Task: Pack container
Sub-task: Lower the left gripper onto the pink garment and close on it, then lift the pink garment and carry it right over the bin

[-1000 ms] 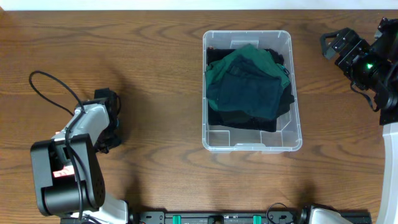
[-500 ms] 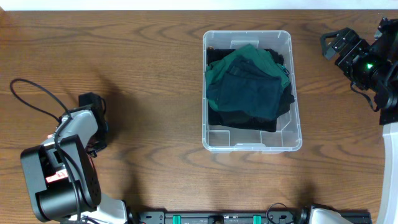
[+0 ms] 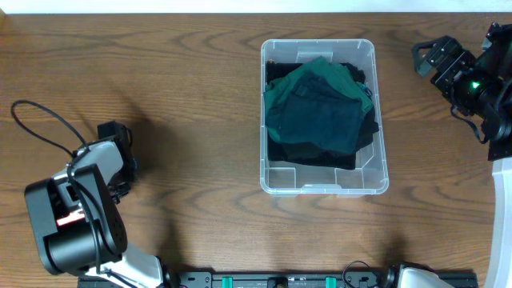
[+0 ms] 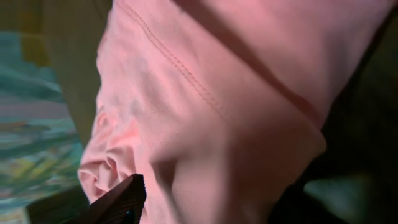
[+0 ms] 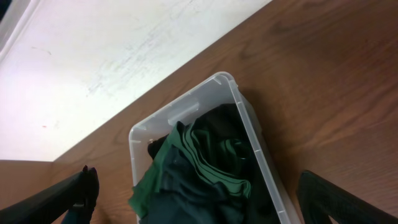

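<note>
left arm (image 3: 94, 164) leftward; container (image 3: 320, 189), wooden table (image 3: 200, 96)

Left arm (image 3: 80, 220), eight o'clock: black boxy housing with a red glow (image 3: 70, 216), silver-grey link, thin black cable (image 3: 14, 110) looping off it. Right arm (image 3: 484, 88), two o'clock: black with a small green light (image 3: 474, 82), a white link (image 3: 502, 200) below at four o'clock. The right gripper (image 3: 430, 54) seems all black, its jaws angular.

No text seems readable anywhere in these views.
</note>
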Motion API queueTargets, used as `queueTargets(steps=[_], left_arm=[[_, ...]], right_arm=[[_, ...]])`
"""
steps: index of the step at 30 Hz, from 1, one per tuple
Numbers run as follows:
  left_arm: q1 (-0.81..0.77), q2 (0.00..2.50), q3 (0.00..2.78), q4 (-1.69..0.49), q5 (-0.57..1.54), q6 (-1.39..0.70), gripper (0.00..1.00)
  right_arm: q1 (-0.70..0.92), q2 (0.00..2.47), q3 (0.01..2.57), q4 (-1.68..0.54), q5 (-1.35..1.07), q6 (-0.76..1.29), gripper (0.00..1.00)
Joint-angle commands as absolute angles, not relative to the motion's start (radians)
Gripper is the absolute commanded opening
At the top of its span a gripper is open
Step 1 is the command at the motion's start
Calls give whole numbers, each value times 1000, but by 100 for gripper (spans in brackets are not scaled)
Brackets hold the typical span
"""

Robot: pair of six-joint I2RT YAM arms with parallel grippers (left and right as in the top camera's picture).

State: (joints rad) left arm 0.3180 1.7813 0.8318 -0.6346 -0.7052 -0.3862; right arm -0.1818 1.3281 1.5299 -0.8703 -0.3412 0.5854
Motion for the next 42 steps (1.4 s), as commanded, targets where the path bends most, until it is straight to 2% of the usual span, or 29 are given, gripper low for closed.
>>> queueTargets(steps=[1, 4, 10, 21, 28, 36, 42], left_arm=[[327, 1867, 808, -618, -655, -379, 63], [327, 1882, 808, -614, -679, -378, 58], [327, 1882, 808, -607, -682, -378, 30], [313, 1877, 882, -696, -662, -378, 10], [258, 1800, 1084, -869, -655, -360, 6], [120, 1653, 1319, -900, -613, -90, 6], [-68, 1571, 1457, -854, -581, 167, 6]], right_arm=[[-186, 1316, 1533, -869, -344, 590, 99], [-186, 1316, 1533, -869, -344, 590, 99], [-186, 1316, 1533, -869, -344, 590, 99], [-186, 1316, 1533, -869, -344, 590, 99], [-186, 1316, 1533, -869, -344, 590, 99], [-186, 1316, 1533, -869, -344, 590, 99], [-186, 1316, 1533, -869, -344, 590, 99]])
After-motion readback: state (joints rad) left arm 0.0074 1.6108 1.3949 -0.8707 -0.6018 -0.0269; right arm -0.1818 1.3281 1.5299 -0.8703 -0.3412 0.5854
